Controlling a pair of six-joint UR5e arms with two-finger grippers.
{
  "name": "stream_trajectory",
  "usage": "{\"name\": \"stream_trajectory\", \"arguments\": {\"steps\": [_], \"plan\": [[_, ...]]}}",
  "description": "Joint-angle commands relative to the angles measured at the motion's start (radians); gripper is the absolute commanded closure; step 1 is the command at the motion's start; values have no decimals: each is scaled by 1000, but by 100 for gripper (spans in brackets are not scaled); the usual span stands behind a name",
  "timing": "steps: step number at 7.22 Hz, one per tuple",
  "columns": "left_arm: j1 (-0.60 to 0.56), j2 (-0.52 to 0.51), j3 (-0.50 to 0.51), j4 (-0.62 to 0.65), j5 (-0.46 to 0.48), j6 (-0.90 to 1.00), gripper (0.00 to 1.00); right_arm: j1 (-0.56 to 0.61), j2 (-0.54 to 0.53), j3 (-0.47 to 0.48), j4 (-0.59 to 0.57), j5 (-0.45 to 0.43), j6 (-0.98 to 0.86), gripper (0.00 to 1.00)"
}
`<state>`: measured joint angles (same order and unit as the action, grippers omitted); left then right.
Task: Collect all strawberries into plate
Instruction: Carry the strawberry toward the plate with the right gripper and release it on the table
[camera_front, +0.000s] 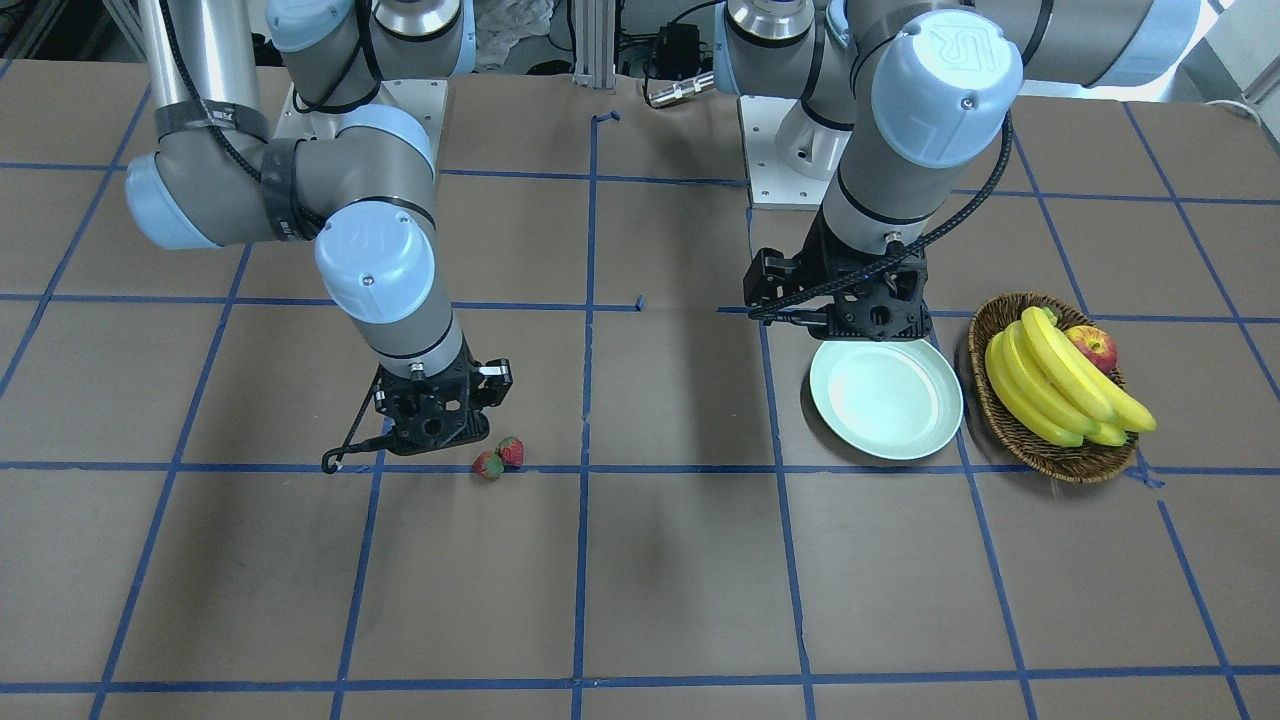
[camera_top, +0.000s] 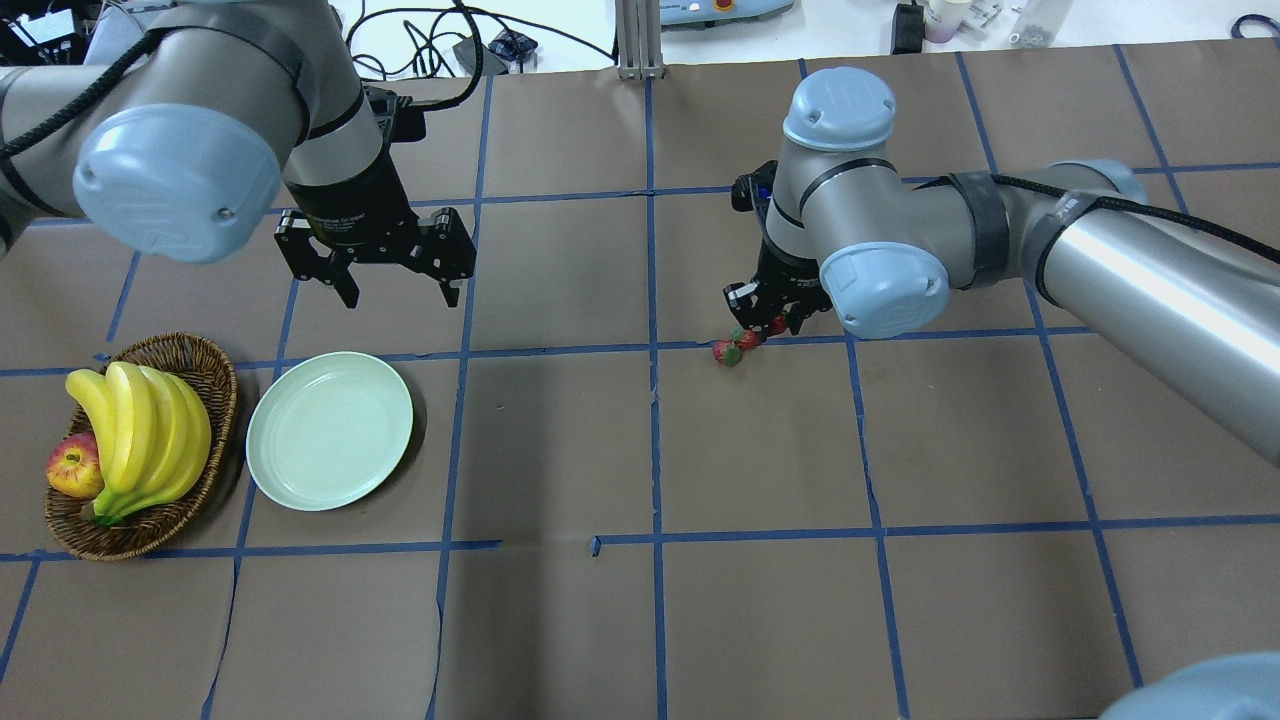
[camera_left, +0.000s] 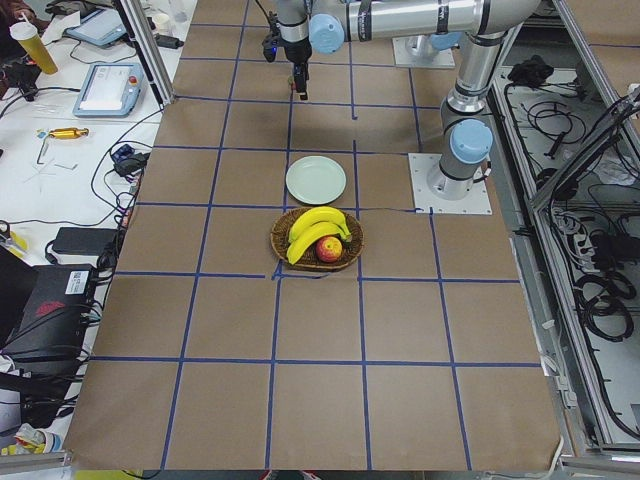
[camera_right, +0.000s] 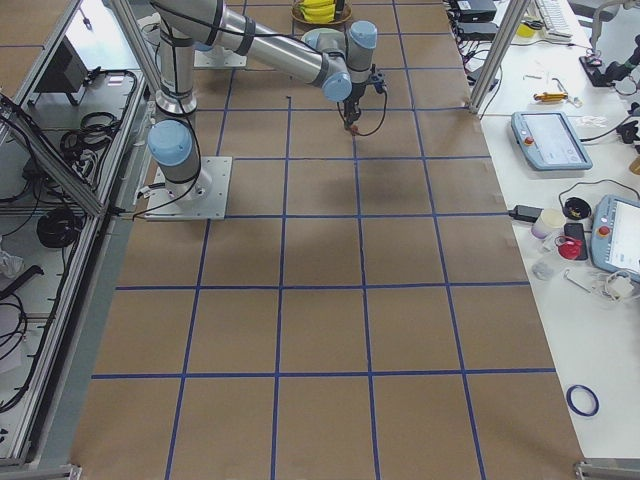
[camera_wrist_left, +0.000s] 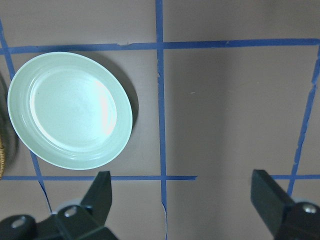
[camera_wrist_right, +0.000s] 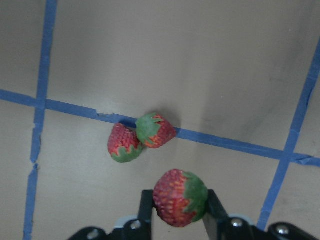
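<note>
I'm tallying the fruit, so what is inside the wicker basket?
The basket holds a bunch of bananas and, beside it, a red-yellow apple. The bananas cover most of the basket's floor, so anything beneath them cannot be seen.

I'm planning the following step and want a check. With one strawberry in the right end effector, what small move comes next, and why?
Probably carry the right end effector sideways, toward the plate. It is shut on one strawberry, the other two strawberries lie touching each other just beside it, and the plate sits empty, well off to the side.
</note>
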<state>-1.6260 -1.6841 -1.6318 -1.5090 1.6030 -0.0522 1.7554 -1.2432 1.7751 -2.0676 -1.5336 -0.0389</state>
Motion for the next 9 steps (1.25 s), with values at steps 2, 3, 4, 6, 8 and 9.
{"name": "stream_trajectory", "arguments": {"steps": [2, 3, 4, 6, 8, 9], "plan": [[78, -6, -3, 50, -3, 20, 0, 137, 21, -35, -16, 85, 151, 100], [93, -22, -5, 108, -5, 20, 0, 179, 49, -52, -17, 87, 155, 100], [94, -32, -5, 112, -5, 19, 0, 221, 95, -78, -23, 87, 177, 100], [94, -42, -5, 112, -5, 20, 0, 262, 166, -105, -36, 90, 186, 100], [94, -48, -5, 112, -8, 14, 0, 276, 195, -102, -32, 92, 189, 98], [94, -48, -5, 112, -8, 18, 0, 276, 197, -98, -22, 92, 174, 61]]}}
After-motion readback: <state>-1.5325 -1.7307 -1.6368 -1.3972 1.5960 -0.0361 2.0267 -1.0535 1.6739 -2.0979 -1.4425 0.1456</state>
